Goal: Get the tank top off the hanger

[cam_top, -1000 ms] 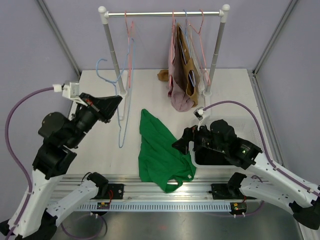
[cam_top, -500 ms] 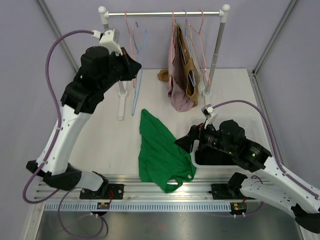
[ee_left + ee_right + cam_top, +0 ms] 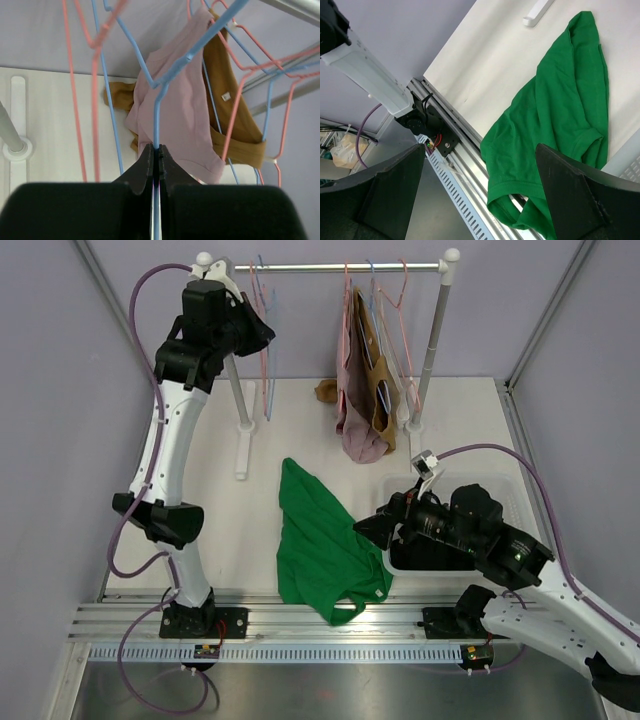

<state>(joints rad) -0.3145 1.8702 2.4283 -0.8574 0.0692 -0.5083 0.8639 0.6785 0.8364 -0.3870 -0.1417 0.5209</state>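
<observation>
left end effector [image 3: 155, 151] pinching blue hanger [image 3: 156, 117], wrist view only

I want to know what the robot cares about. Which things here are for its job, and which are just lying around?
For the job:
green tank top, lying flat
blue hanger, pinched in the left gripper
right gripper, open over the top

Just there:
clothes rack
pink hangers
pink garment
brown garment
</observation>
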